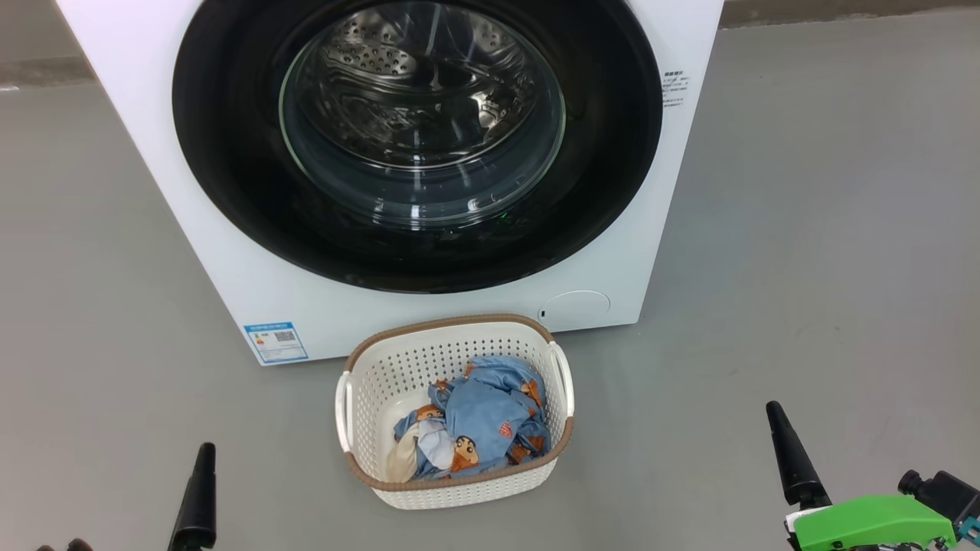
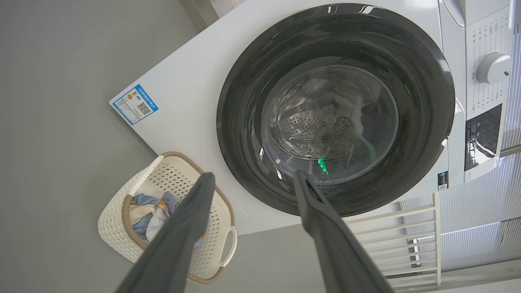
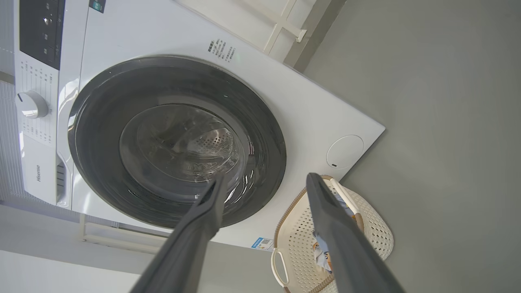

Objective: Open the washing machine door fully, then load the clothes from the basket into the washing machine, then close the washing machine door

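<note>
The washing machine door (image 1: 417, 130) is shut against the washing machine (image 1: 153, 115), which stands on the grey floor (image 1: 804, 268). Just in front sits the basket (image 1: 452, 322) — the clothes (image 1: 478, 421) lie heaped inside it. The left gripper (image 2: 253, 175) and the right gripper (image 3: 266, 178) hang low at either side of the basket, both spread wide — holding nothing.

laundry room (grey floor (image 1: 804, 229)): washing machine (image 1: 230, 291), basket (image 1: 448, 325) of clothes (image 1: 482, 417)
</note>
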Tool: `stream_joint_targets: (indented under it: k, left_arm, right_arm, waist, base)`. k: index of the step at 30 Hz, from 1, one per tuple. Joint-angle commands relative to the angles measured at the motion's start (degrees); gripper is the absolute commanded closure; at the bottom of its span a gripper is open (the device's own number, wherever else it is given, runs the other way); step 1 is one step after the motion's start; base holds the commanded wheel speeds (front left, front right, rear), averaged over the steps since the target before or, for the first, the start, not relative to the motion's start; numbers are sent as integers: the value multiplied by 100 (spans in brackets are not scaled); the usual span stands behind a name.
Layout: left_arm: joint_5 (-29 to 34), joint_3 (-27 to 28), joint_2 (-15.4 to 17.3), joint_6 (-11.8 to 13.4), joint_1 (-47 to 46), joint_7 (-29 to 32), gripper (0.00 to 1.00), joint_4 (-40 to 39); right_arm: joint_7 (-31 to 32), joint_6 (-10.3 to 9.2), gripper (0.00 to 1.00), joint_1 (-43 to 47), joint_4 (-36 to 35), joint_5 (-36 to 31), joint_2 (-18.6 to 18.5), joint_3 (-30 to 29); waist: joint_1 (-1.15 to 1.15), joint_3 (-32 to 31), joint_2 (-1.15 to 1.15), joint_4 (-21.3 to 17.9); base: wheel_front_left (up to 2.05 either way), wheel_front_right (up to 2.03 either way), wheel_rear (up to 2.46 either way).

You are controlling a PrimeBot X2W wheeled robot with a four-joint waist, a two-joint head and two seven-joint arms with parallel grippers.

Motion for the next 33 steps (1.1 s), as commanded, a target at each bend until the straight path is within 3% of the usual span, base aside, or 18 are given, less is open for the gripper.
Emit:
stream_joint_targets:
  k: [1, 33]
  left_arm:
    - [187, 46, 156, -25, -234, -78, 0, -155]
    - [2620, -114, 447, -43, -179, -618, 0, -261]
  right_arm:
    - [-84, -1, 0, -267, -135, -238, -71, 92]
    - [-620, -3, 0, -502, -10, -3038, -55, 246]
  waist:
    - [-1, -2, 0, -4]
    - [-1, -50, 0, -86]
  base:
    - [0, 0, 0]
    - [0, 0, 0]
